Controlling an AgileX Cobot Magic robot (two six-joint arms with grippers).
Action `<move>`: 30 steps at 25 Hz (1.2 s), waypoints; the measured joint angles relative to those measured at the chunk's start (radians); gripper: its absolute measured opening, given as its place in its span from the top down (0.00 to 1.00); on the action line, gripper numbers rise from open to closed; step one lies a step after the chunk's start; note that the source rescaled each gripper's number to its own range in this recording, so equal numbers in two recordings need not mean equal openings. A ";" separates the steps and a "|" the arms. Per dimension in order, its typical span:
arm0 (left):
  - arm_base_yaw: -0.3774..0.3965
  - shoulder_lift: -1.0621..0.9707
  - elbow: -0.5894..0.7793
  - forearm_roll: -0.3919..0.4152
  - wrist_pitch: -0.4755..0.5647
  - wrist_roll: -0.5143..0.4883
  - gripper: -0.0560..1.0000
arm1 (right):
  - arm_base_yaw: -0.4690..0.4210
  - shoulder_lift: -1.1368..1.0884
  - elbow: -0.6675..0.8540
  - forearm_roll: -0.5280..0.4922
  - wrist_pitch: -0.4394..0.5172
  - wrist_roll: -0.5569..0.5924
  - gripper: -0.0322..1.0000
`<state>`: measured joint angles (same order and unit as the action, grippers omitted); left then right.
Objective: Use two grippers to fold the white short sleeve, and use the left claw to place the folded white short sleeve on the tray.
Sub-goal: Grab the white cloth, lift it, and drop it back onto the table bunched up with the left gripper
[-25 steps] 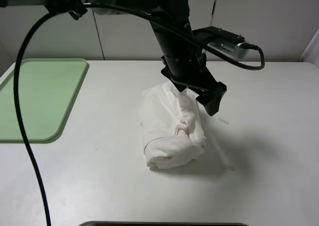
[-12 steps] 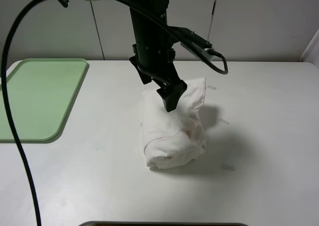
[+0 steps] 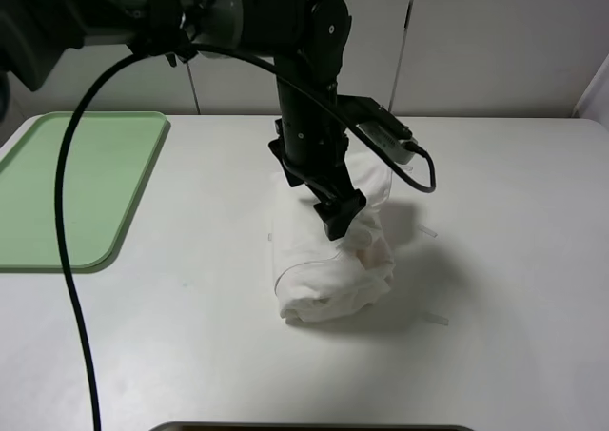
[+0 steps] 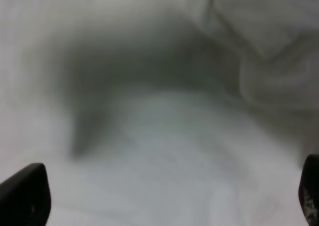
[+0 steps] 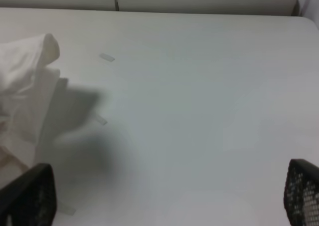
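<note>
Left wrist view: left claw point(image 3: 341, 224) jaws wide over white short sleeve point(image 3: 324, 264); soft, floppy bundle, grab thick mid-fold; right gripper point(image 5: 164, 206) jaws wide

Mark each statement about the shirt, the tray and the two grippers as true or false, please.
1. The white short sleeve lies bundled on the table. True.
2. The shirt is already on the tray. False: the tray is bare, far to the left.
3. The left claw is down at the shirt. True.
4. The right gripper holds the shirt. False: its open fingertips have only table between them.
</note>
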<state>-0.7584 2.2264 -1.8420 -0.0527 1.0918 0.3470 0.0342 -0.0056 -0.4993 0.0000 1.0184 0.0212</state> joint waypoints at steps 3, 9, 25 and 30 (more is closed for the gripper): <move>-0.023 0.026 0.000 0.000 -0.060 0.003 0.00 | 0.000 0.000 0.000 0.000 0.000 0.000 0.00; -0.067 0.052 0.000 0.000 -0.161 0.005 0.00 | 0.000 0.000 0.000 0.008 0.000 0.000 0.00; -0.110 0.050 -0.003 -0.083 -0.338 0.008 0.00 | 0.000 0.000 0.000 0.008 0.001 0.000 0.00; -0.110 -0.013 -0.015 -0.081 -0.326 0.008 0.00 | 0.000 0.000 0.000 0.008 0.001 0.000 0.00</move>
<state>-0.8681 2.2133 -1.8566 -0.1333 0.7654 0.3546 0.0342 -0.0056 -0.4993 0.0081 1.0194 0.0212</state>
